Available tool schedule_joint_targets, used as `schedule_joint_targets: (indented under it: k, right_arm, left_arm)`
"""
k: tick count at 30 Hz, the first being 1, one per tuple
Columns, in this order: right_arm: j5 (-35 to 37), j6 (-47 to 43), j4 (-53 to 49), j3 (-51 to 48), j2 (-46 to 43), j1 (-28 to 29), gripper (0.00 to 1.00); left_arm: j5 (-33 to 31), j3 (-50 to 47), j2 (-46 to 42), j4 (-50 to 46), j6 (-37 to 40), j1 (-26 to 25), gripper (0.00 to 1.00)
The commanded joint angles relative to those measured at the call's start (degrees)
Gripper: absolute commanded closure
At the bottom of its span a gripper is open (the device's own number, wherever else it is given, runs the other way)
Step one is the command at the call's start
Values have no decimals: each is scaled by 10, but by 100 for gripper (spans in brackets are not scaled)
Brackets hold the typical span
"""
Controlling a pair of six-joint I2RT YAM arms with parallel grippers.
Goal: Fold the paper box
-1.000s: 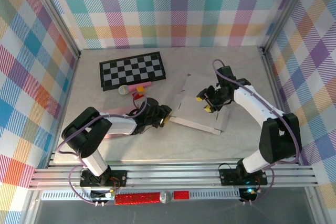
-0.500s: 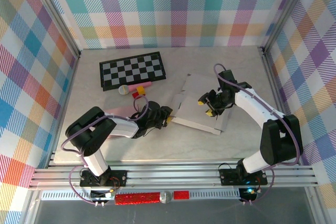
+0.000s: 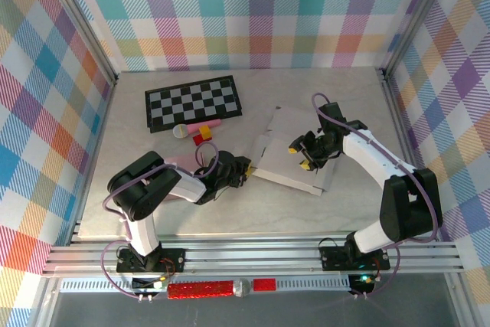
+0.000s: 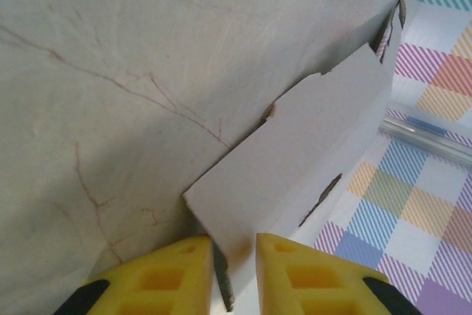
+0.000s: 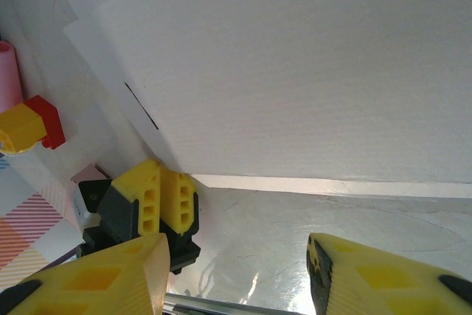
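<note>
paper box (image 3: 285,129) lies flattened mid-table. left gripper (image 4: 234,271) has its fingers (image 4: 166,278) nearly together, pinching the box's near-left corner flap. right gripper (image 5: 236,278) hangs over the box's top panel, fingers (image 5: 110,274) spread apart, holding nothing.

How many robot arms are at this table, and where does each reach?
2. The left arm stretches low from the near left to the left edge of the paper box. The right arm bends in from the near right, over the box's right half. None seems hidden.
</note>
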Motion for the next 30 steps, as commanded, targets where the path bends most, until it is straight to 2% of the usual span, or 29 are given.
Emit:
schedule_joint_targets:
  k: [1,8,12,16,24,30]
  right_arm:
    - [-12,-4,3,-14,-15,-1,47]
    - [-11,43,29,-62,-62,2,47]
    - [12,128,97,-129,-121,33,44]
    - [42,242,208,-208,-156,79,40]
    - [166,392,300,-264,-172,168,21]
    - [262,439,411,-308,-150,193,16]
  left_arm:
    - [-26,7,28,57,-20,-6,83]
    - [-55,18,40,92,-21,-7,95]
    - [-65,23,29,92,-16,-7,100]
    - [-72,28,14,88,-20,-10,100]
    - [-83,46,-10,73,-37,-16,100]
    - [-85,51,-34,44,-48,-22,100]
